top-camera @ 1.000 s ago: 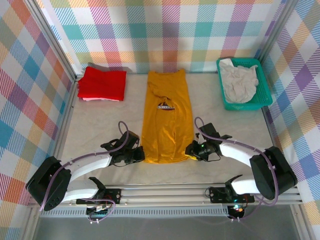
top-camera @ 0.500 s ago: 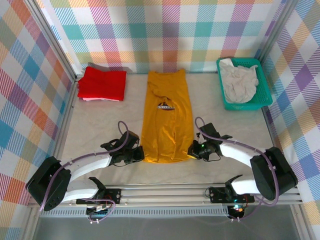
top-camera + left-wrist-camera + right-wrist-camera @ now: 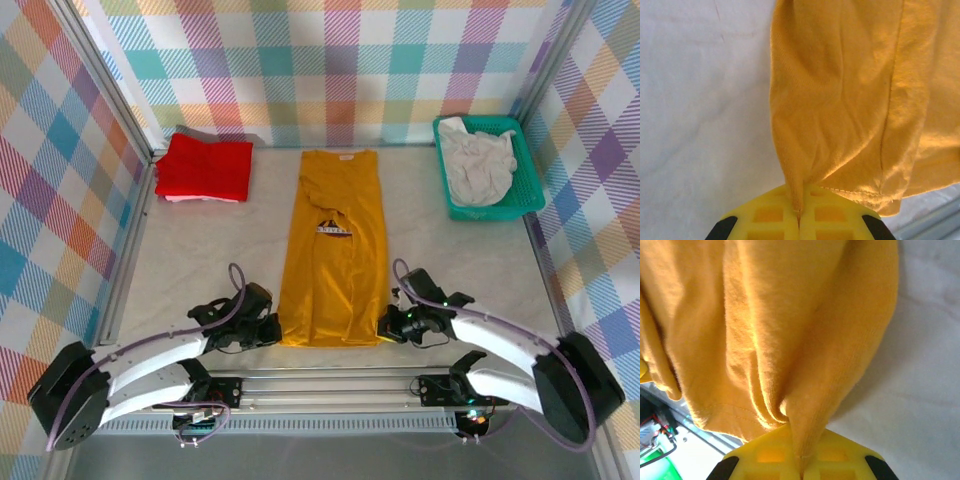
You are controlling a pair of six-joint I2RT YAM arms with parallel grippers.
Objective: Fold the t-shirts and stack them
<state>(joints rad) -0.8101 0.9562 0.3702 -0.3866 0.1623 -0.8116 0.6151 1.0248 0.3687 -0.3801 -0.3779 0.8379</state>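
**Item:** the mustard-yellow cotton t-shirt (image 3: pixel 335 260), folded into a long narrow strip, is lying lengthwise down the middle of the table. Its collar end is pointing to the far wall and its dark oval chest logo (image 3: pixel 333 229) is facing up.

**Holds:** the left gripper (image 3: pixel 272 330) is pinching the near left corner of the hem. In the left wrist view its yellow pads (image 3: pixel 770 216) are pressing together on a ridge of fabric. The right gripper (image 3: pixel 388 327) is pinching the near right corner the same way (its wrist view shows cloth bunching into the closed gripper (image 3: pixel 801 462)).

**Other stock:** the plain red folded t-shirt (image 3: pixel 205 167) is resting at the far left corner. The crumpled off-white t-shirt (image 3: pixel 478 165) is sitting inside the teal plastic mesh basket (image 3: pixel 492 212) at the far right.

**Surface:** the pale grey, slightly wrinkled cloth tabletop (image 3: pixel 190 255) is carrying everything. The ribbed aluminium rail (image 3: pixel 330 382) is running along its near edge.

**Room:** pastel plaid fabric walls (image 3: pixel 340 60) are enclosing three sides.

**Change:** since a second ago the yellow shirt has been sliding toward the near edge, leaving more bare table behind its collar. Both arms have been drawing back with the hem.
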